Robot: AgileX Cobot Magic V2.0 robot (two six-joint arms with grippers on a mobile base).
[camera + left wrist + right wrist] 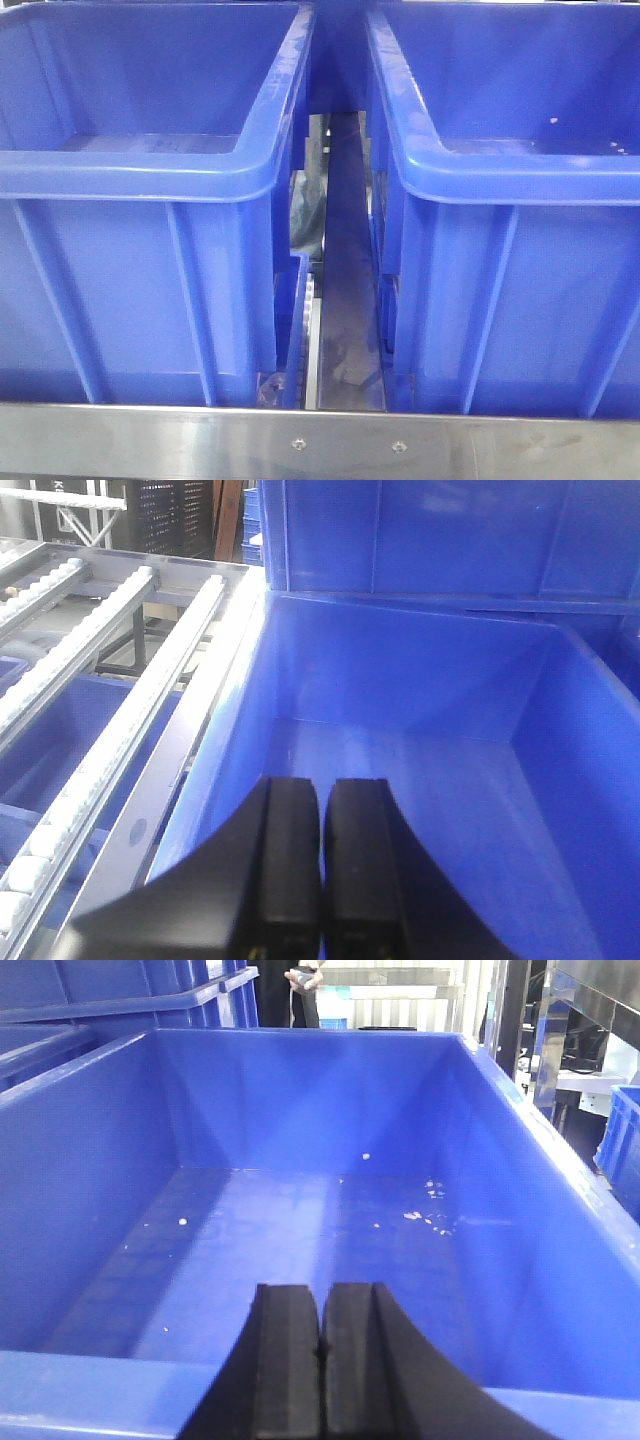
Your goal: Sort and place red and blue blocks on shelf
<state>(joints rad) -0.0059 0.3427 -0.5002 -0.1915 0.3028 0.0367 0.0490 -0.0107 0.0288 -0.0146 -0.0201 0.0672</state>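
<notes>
Neither the red nor the blue block shows in any view. The shelf's steel front rail [320, 445] with two screws runs along the bottom of the front view, and its white roller tracks [90, 770] lie to the left in the left wrist view. My left gripper [322, 792] is shut with nothing between its fingers, hanging over the inside of a large blue bin [420, 770]. My right gripper [322, 1298] is also shut and empty, at the near rim of another large blue bin [300, 1210].
Two large blue bins [150, 200] [510, 200] stand side by side on the shelf with a narrow gap [335, 280] between them. More blue bins [430, 540] are stacked behind. White specks [425, 1215] dot the right bin's floor.
</notes>
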